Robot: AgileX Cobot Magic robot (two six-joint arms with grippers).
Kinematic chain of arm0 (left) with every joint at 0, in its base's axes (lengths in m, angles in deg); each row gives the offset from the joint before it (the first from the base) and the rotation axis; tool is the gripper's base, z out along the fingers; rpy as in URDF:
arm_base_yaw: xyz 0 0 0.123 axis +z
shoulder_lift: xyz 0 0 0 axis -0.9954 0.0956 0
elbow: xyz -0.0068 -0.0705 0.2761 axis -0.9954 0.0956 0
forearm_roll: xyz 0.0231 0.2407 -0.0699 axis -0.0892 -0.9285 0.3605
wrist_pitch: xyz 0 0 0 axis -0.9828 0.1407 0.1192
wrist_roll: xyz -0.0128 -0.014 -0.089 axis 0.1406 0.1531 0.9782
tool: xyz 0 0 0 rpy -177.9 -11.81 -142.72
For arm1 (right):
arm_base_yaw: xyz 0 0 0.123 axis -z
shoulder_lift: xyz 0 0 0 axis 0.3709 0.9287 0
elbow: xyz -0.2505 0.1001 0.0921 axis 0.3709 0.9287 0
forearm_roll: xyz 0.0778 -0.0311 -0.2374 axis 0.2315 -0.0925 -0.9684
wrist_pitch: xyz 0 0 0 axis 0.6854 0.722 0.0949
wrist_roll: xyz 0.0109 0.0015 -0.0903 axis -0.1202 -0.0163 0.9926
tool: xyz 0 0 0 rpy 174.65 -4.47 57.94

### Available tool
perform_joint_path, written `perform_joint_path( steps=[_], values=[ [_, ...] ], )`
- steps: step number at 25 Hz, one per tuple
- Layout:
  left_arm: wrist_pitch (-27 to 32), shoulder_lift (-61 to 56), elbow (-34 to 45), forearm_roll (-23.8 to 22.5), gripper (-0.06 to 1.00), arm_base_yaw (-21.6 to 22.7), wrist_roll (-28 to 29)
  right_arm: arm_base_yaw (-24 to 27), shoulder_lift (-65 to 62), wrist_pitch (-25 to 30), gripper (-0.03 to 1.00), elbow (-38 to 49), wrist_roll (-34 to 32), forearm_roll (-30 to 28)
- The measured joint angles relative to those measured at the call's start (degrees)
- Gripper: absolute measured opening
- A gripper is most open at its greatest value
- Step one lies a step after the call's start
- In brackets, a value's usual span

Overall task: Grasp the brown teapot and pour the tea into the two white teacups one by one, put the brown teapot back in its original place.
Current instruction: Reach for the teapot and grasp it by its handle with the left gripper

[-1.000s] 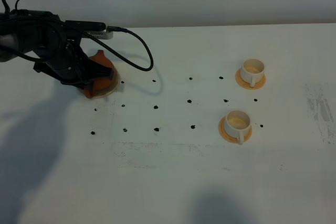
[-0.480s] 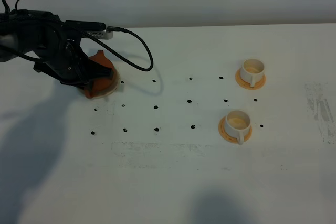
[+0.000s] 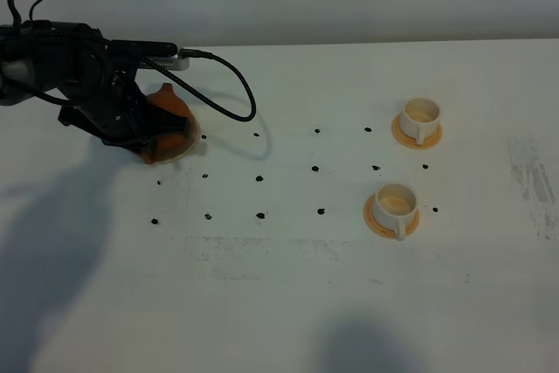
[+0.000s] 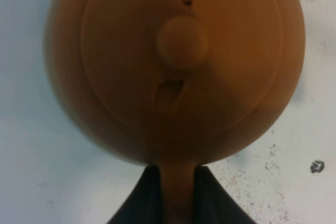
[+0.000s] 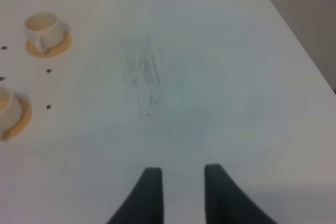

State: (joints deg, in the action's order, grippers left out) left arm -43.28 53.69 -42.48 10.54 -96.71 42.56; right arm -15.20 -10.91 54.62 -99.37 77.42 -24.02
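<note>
- At the far left of the worktop (image 3: pixel 306 303), the brown teapot (image 3: pixel 169 109) sat on the beige disc (image 3: pixel 186 148), whose rim showed only on the near side.
- The left gripper (image 3: pixel 141 131) was low over the pot. In the wrist view its fingers (image 4: pixel 144 200) were closed on both sides of the loop handle (image 4: pixel 178 195), with no gap visible.
- Teapot lid and knob (image 4: pixel 181 43) faced up, pot upright.
- A black cable (image 3: pixel 234 85) looped over the worktop just right of the pot.
- The two white teacups, far one (image 3: pixel 420 116) and near one (image 3: pixel 395 204), each on an orange coaster (image 3: pixel 381 220), stood well apart from the pot on the right half.
- Between pot and cups there was bare worktop with only small black dots (image 3: pixel 259 178).
- The right gripper (image 5: pixel 181 187) hung over the right end, its fingers (image 5: pixel 152 192) a little apart and holding nothing.
- Grey scuffs (image 5: pixel 144 74) lay ahead of it, the worktop's edge (image 5: pixel 294 40) lay beyond them, and both cups (image 5: pixel 42 27) were off to one side.
</note>
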Motion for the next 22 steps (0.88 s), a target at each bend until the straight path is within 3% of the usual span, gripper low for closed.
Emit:
perform_joint_path(
  steps=[5, 22],
  values=[
    [0.1, 0.0, 0.0, 0.0, 0.09, 0.0, -0.2, 0.0, 0.0, 0.0, 0.22, 0.0, 0.0, 0.0],
    [0.0, -0.1, 0.0, -0.1, 0.09, 0.0, -5.4, 0.0, 0.0, 0.0, 0.22, 0.0, 0.0, 0.0]
  ],
)
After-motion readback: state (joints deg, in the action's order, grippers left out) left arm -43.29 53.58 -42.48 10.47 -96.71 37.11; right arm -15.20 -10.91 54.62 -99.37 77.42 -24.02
